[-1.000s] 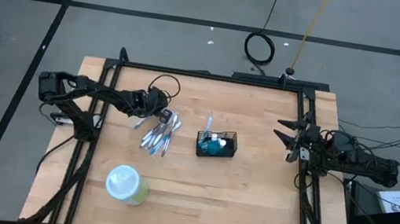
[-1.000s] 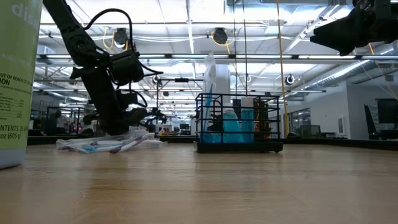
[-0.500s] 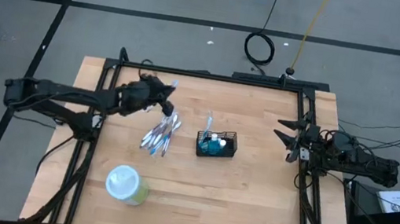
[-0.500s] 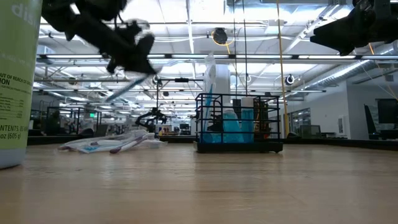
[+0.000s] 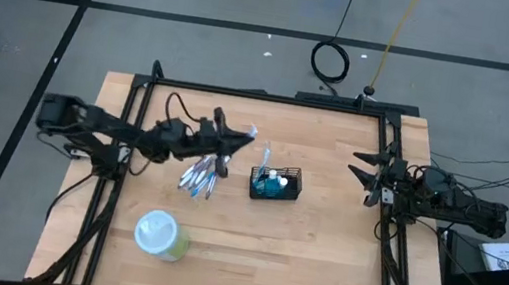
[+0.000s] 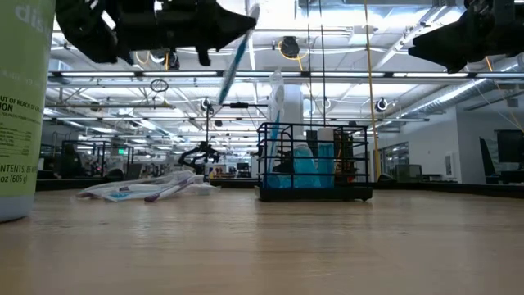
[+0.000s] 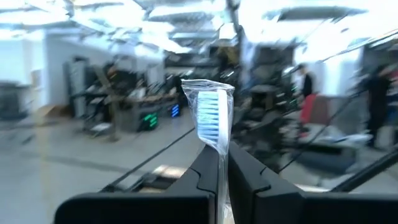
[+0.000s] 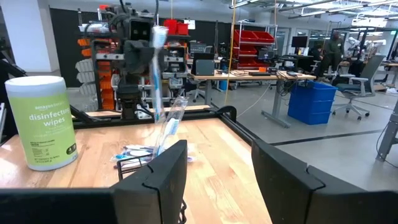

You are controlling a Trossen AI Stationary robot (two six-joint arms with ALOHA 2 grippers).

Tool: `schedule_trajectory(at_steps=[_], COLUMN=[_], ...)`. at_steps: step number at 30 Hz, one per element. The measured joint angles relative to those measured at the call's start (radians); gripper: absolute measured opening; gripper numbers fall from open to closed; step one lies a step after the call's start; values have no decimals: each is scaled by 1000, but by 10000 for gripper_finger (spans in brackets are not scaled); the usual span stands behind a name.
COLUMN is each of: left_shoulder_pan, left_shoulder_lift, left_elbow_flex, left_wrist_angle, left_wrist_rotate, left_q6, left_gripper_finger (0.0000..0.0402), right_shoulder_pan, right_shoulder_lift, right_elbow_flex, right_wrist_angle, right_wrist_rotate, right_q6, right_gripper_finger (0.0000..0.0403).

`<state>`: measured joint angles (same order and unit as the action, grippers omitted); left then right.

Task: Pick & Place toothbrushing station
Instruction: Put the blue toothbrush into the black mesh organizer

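Observation:
The toothbrushing station, a small black wire-mesh caddy, stands at mid-table with blue items and one upright toothbrush in it. Left of it lies a pile of wrapped toothbrushes. My left gripper hangs high above the table between pile and caddy, shut on a plastic-wrapped toothbrush. My right gripper waits open at the table's right edge. My left gripper pinches the wrapped toothbrush between its two fingers, just below the bristle head. The fingers come about level from the table's left. The toothbrush is lifted clear and slants, head up, handle hanging below.
A pale-green canister of disinfecting wipes stands near the table's front left. A black frame rail runs around the table's edges. Bare wood lies in front of and to the right of the caddy.
My left gripper has risen from the pile with one wrapped toothbrush, tipping from pointing down to about level. It swung first toward the far edge, then right toward the caddy. The toothbrush is lifted clear; the pile stays.

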<state>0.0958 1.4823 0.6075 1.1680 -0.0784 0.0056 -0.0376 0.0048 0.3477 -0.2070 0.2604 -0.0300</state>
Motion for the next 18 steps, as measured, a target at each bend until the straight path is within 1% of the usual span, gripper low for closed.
schedule_trajectory(at_steps=[5,8,12,18], left_shoulder_pan=[0,0,-2,-14], left_shoulder_lift=[141,202,235,303], left_elbow_flex=[0,4,47,123], left_wrist_angle=[272,376,381,368], left_wrist_rotate=[84,131,189,209], left_q6=[-20,-51,-95,-92], left_gripper_finger=[15,11,10,16], right_shoulder_pan=[0,0,0,0], right_shoulder_lift=[0,0,0,0], right_elbow_flex=[0,0,0,0], right_wrist_angle=[0,0,0,0], right_wrist_rotate=[0,0,0,0], right_q6=[0,0,0,0], right_gripper_finger=[171,171,171,171])
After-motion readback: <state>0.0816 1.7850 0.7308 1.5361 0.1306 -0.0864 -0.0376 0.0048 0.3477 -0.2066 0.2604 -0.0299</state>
